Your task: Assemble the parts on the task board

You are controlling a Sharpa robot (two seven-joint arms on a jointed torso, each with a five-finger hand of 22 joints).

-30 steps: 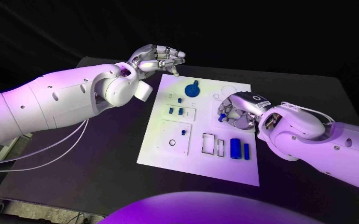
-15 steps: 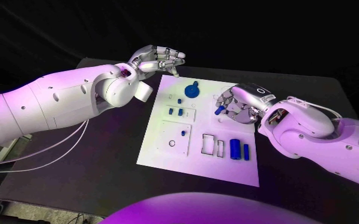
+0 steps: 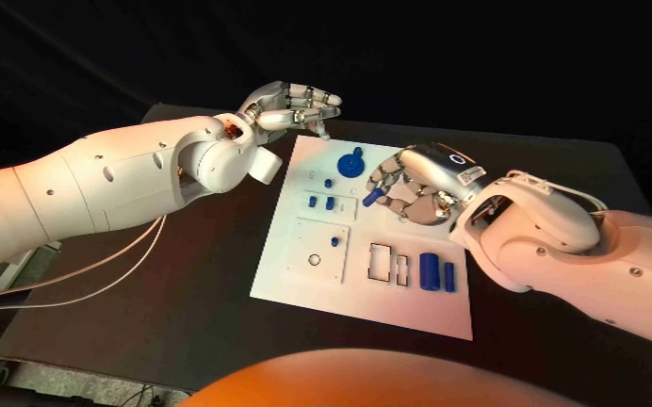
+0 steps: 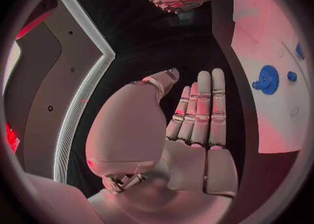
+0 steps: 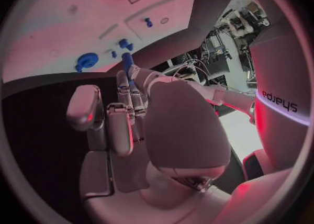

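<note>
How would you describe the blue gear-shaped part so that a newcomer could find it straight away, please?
Start at the white task board in the middle of the black table and go to its far end, near the left hand. There sits the blue gear: a round, toothed disc, far wider than the small blue pegs and unlike the long blue bars at the near end.

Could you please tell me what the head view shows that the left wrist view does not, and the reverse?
Head view alone: the two blue bars and the rectangular slots at the near end of the task board. Left wrist view alone: the palm side of the left hand, which holds nothing. Both: the blue gear and the right hand pinching a blue peg.
</note>
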